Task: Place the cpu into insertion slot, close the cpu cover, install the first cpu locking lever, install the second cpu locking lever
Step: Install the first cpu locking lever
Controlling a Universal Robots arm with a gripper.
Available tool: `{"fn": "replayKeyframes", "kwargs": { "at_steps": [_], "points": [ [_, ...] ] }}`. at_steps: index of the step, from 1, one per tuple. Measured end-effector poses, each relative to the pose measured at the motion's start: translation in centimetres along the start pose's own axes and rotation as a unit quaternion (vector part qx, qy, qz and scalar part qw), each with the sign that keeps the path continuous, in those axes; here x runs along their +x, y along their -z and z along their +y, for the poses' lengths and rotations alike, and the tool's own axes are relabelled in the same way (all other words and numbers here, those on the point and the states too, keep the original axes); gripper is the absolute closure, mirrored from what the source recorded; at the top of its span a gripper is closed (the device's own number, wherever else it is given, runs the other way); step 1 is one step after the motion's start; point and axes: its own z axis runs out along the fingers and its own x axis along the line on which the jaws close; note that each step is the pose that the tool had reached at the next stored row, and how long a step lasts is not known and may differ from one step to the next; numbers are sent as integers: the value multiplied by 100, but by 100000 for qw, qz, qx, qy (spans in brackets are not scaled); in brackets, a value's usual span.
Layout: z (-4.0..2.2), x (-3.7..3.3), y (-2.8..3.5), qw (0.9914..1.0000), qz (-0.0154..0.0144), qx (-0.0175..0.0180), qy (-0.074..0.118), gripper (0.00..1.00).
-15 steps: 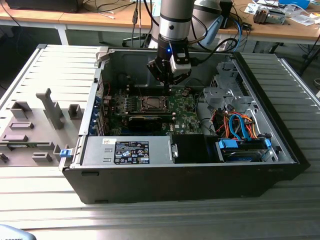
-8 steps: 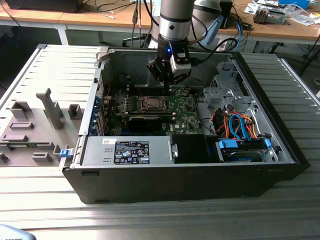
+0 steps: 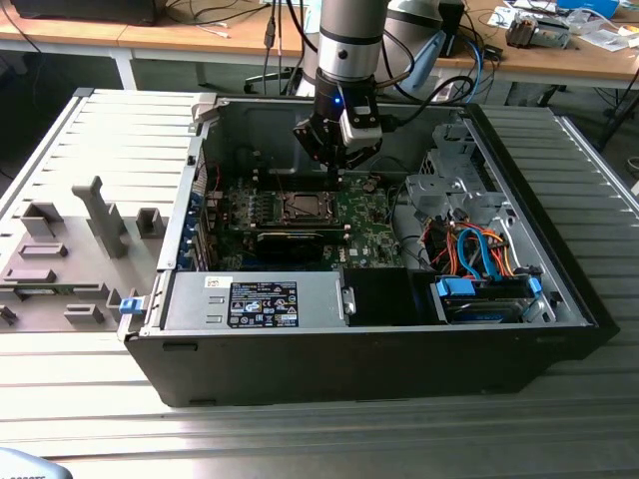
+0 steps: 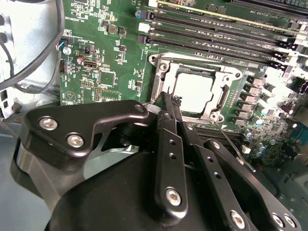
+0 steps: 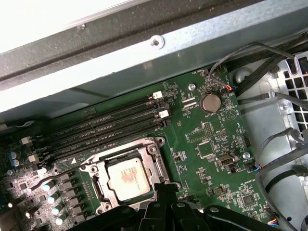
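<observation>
The cpu [image 4: 192, 89] [image 5: 126, 178] lies flat in the insertion slot [image 3: 300, 207] of the green motherboard, silver top up. The cpu cover [image 4: 161, 84] [image 5: 155, 166] lies down around it as a metal frame. A thin metal locking lever [image 4: 232, 142] sticks out from one corner of the socket, unlatched. My gripper [image 3: 334, 178] [image 4: 168, 100] [image 5: 165, 188] hangs just above the socket's edge, on the exterior view's right side of the slot. Its black fingers are pressed together with nothing between them.
The open computer case [image 3: 559, 289] walls in the board on all sides. Long black memory slots [image 5: 96, 130] run along one side of the socket, a row of capacitors [image 5: 57, 204] along another. Cable bundles [image 3: 469, 249] and a drive cage fill the exterior view's right.
</observation>
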Motion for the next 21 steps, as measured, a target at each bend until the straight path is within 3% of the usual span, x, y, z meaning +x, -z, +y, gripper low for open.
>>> {"fn": "replayKeyframes", "kwargs": {
  "at_steps": [21],
  "points": [
    [0, 0, 0, 99999, -31, -4, 498, 89]
  ]
}}
